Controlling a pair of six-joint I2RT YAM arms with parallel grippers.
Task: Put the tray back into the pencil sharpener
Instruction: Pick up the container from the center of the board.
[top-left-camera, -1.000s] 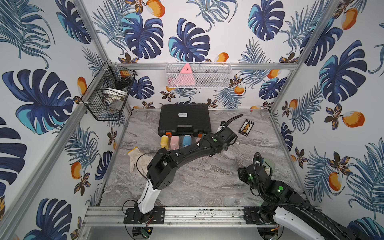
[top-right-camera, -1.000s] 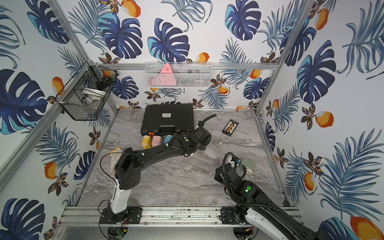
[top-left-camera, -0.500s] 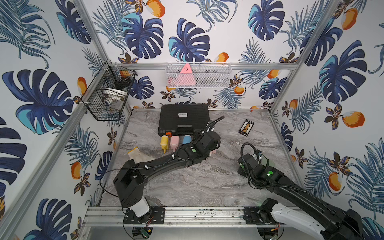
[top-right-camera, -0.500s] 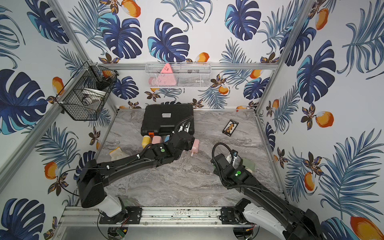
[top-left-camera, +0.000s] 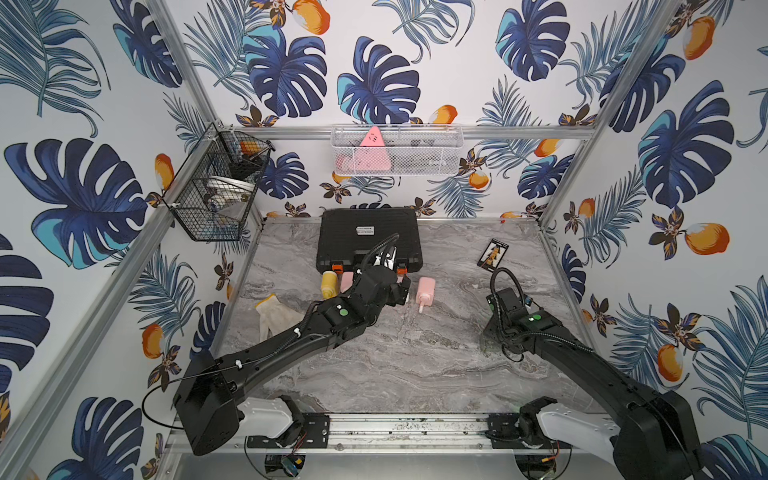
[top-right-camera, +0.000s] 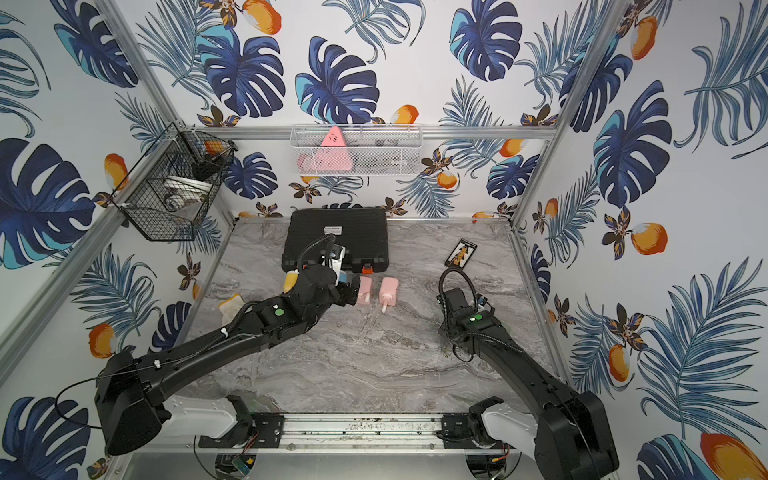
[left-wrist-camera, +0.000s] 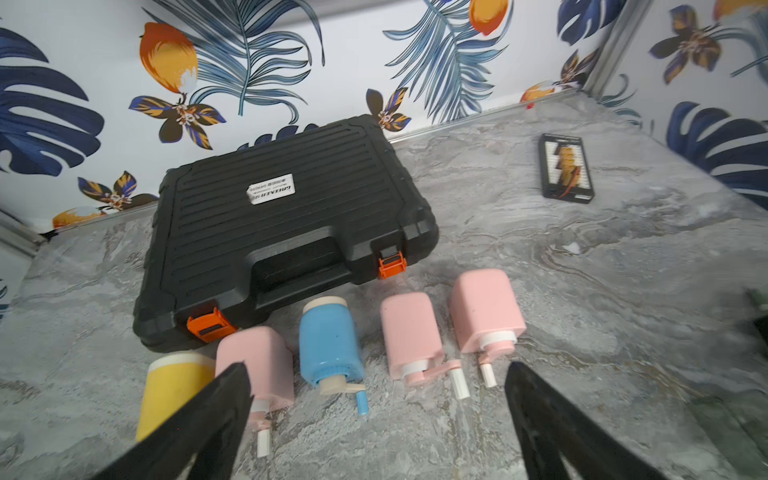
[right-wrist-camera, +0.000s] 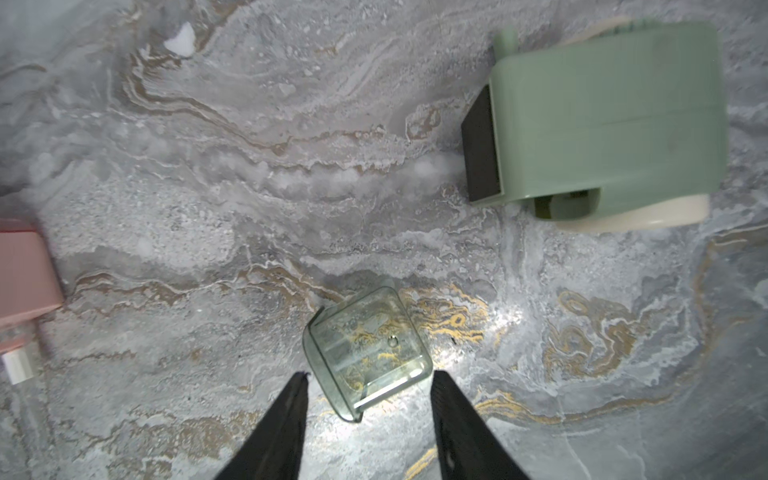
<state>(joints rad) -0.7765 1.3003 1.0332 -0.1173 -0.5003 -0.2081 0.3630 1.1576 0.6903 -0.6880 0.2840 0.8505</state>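
The clear plastic tray (right-wrist-camera: 368, 351) lies on the marble table, slightly askew. Its near corner sits between the tips of my right gripper (right-wrist-camera: 370, 376), which is open with a gap on each side. The green pencil sharpener (right-wrist-camera: 602, 124) lies on its side further off, its dark slot turned toward the tray. In both top views the right arm hides the sharpener, and the tray (top-left-camera: 485, 338) shows only as a faint glint beside the wrist. My left gripper (left-wrist-camera: 376, 370) is wide open and holds nothing, hovering over a row of other sharpeners (left-wrist-camera: 330, 345).
A black tool case (top-left-camera: 368, 237) lies at the back. Yellow, pink and blue sharpeners (top-left-camera: 426, 291) lie in front of it, and a pale glove (top-left-camera: 276, 318) is to their left. A small black card box (top-left-camera: 493, 253) is at the back right. Wire baskets (top-left-camera: 397, 151) hang on the walls.
The left arm swung back leftward; the pink sharpener it hid now lies in plain view on the table and its jaws are wider. The right arm reached further out and its jaws opened.
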